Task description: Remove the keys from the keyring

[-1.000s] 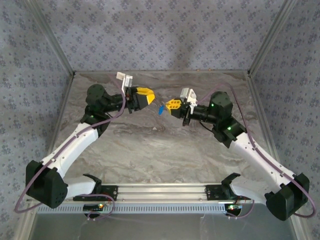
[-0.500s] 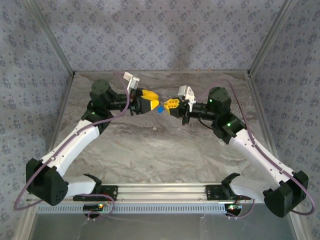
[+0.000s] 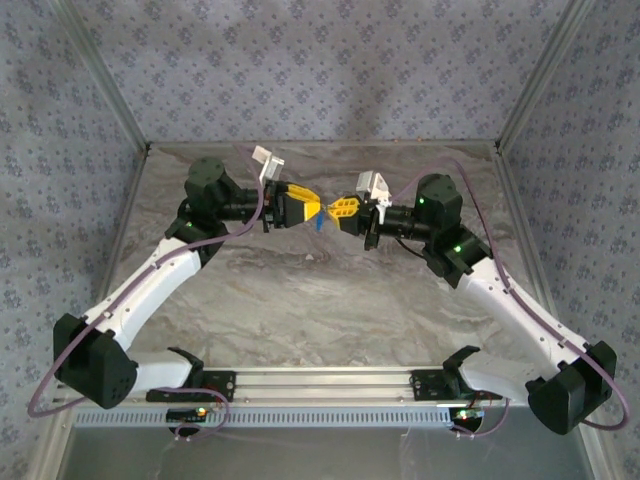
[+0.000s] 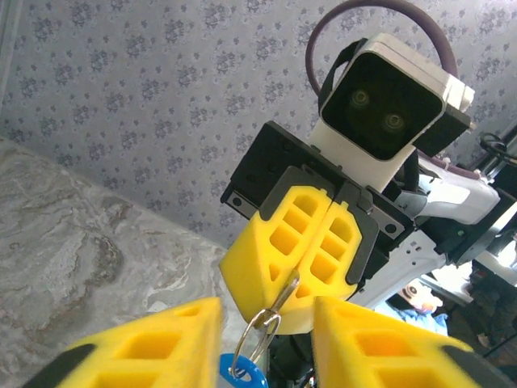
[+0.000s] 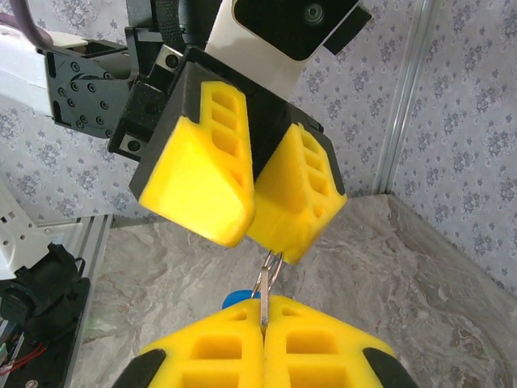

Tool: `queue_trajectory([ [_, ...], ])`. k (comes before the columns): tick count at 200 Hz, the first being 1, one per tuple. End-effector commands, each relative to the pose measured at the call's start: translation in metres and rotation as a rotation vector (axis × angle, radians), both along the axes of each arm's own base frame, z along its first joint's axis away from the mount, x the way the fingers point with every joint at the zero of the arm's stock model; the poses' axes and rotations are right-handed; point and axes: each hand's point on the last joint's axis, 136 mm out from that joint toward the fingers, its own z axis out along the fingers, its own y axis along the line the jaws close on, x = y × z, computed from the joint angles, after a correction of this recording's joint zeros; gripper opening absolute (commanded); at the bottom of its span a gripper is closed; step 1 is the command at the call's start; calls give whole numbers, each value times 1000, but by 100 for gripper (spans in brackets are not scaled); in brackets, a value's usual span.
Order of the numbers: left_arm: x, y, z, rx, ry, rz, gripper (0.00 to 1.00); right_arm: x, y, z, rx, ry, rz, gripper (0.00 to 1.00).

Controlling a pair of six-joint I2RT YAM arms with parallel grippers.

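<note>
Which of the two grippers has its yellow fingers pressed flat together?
The right gripper: its fingers meet along a seam, pinching a metal bit of the keys. On the left gripper, the fingers stand apart on either side of them.

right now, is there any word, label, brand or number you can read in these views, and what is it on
No readable text anywhere.
keys, blue tag included: no lettering shows.
white camera: no brand or label to be seen.
yellow fingers: plain, no marks.
wall covering: a flower pattern, not writing.
</note>
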Motion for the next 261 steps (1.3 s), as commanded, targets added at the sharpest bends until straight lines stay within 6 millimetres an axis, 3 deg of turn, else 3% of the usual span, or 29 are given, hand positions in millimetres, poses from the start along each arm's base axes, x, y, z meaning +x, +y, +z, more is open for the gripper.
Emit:
queue_trajectory([
  [1,-8,-1,14,-19,-52,-35,24,-3,-2,16,25,-20,11,0],
  [49,-8,0,13,-16,-52,-36,17,-3,-3,19,30,-20,8,0],
  [70,-9,-1,13,-16,-53,-37,10,-2,-4,19,34,-21,2,0],
  [86,-9,0,14,-17,-55,-38,0,-2,-5,21,36,-24,1,0],
  [170,8,14,26,-94,-45,103,0,-3,-11,18,62,-50,-31,0],
  [234,12,20,23,-104,-35,148,0,-5,-14,24,68,-67,-40,0],
  [251,11,20,23,-90,-40,149,22,-6,-13,24,61,-60,-28,0],
  [261,9,19,25,-90,-48,139,28,-6,-13,25,58,-58,-23,0],
])
